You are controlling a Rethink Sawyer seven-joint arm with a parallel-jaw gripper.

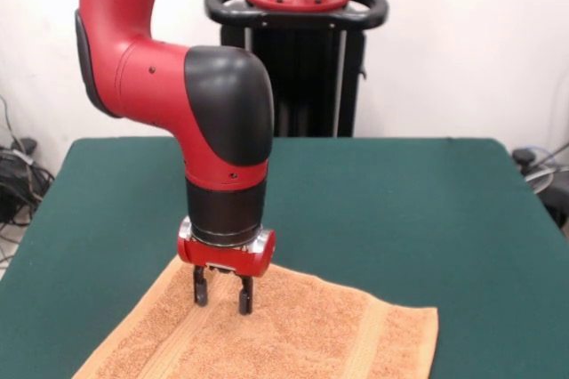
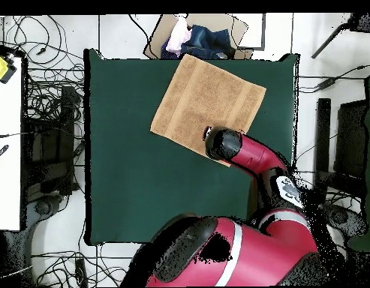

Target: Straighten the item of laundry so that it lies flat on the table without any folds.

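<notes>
The orange-tan towel [image 1: 302, 334] lies spread out on the dark green table [image 1: 409, 201], near the front edge in the front view, where the picture's bottom cuts it off. In the overhead view the towel [image 2: 206, 97] lies turned at an angle to the table [image 2: 135, 172], with no fold showing and woven bands along two edges. My gripper [image 1: 222, 299] points straight down over the towel's corner nearest my base. Its two fingers are apart, tips at or just above the cloth, with nothing between them. In the overhead view the arm's wrist [image 2: 222, 144] hides the gripper.
The robot's black pedestal [image 1: 298, 50] stands behind the table. In the overhead view a cardboard box with clothes [image 2: 199, 36] sits just beyond the table's top edge, next to the towel. Cables [image 2: 49, 112] lie on the floor at the left.
</notes>
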